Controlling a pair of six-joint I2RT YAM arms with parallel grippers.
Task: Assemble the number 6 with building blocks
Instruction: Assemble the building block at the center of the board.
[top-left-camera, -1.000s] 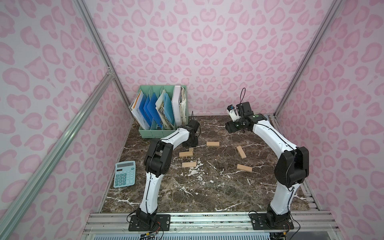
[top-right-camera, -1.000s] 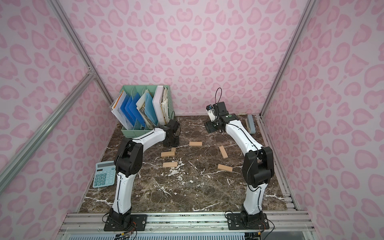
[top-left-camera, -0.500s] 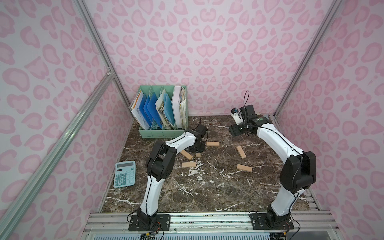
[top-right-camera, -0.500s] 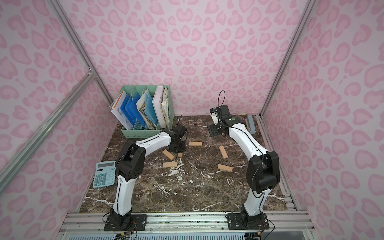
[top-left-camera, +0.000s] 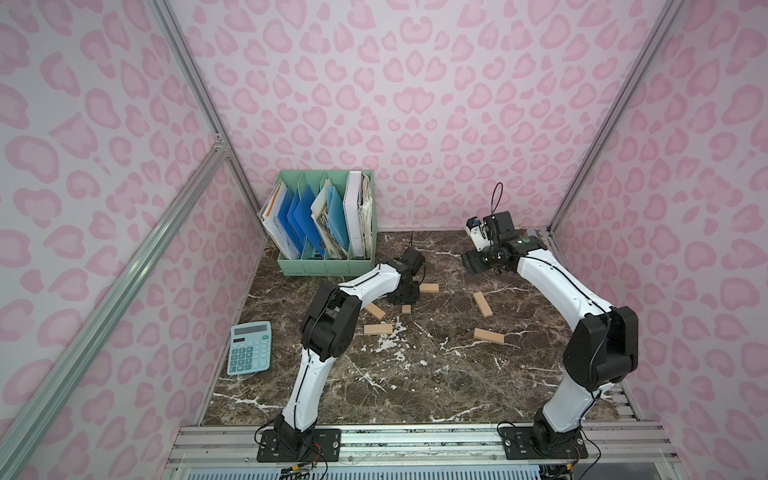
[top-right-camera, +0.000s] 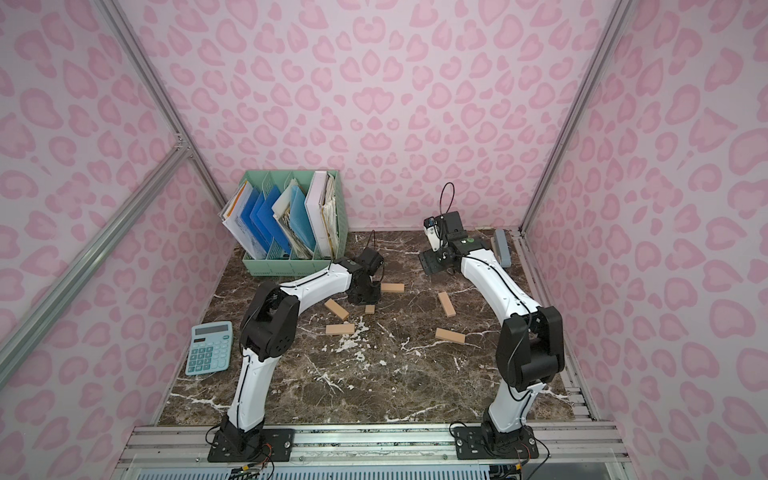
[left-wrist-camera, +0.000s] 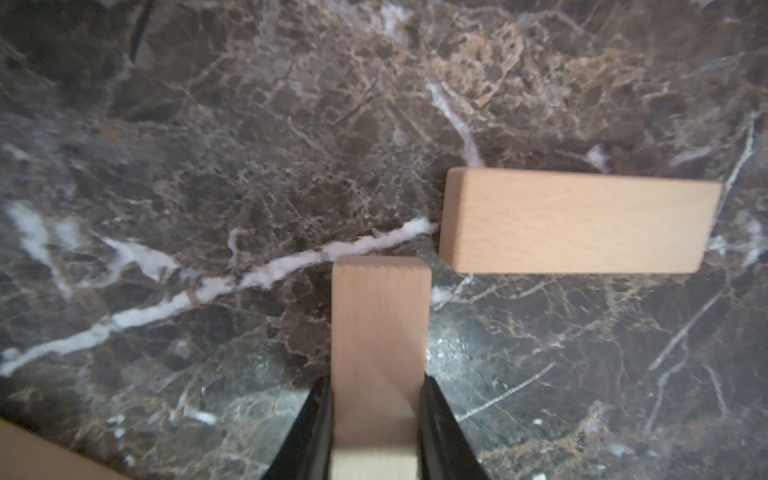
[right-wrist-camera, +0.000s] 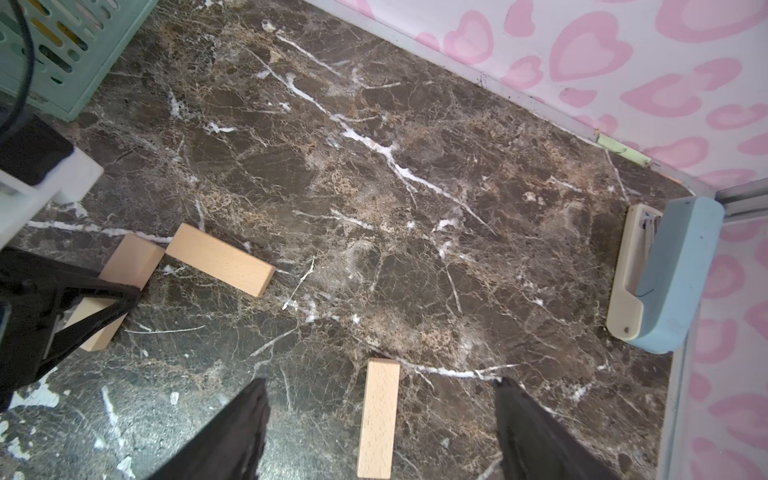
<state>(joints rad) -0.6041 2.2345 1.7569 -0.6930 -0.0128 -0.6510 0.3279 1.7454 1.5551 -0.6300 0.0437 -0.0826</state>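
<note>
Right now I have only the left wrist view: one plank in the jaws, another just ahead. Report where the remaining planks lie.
Observer: Clear of your held plank, two planks lie flat beside the left arm, and two more lie nearer the right arm.
Operator: Give me the right gripper.
Observer: The right gripper hovers open and empty above the table.
Operator: Name anything by the right wall.
Observer: A grey-blue bar lies in the far right corner.
</note>
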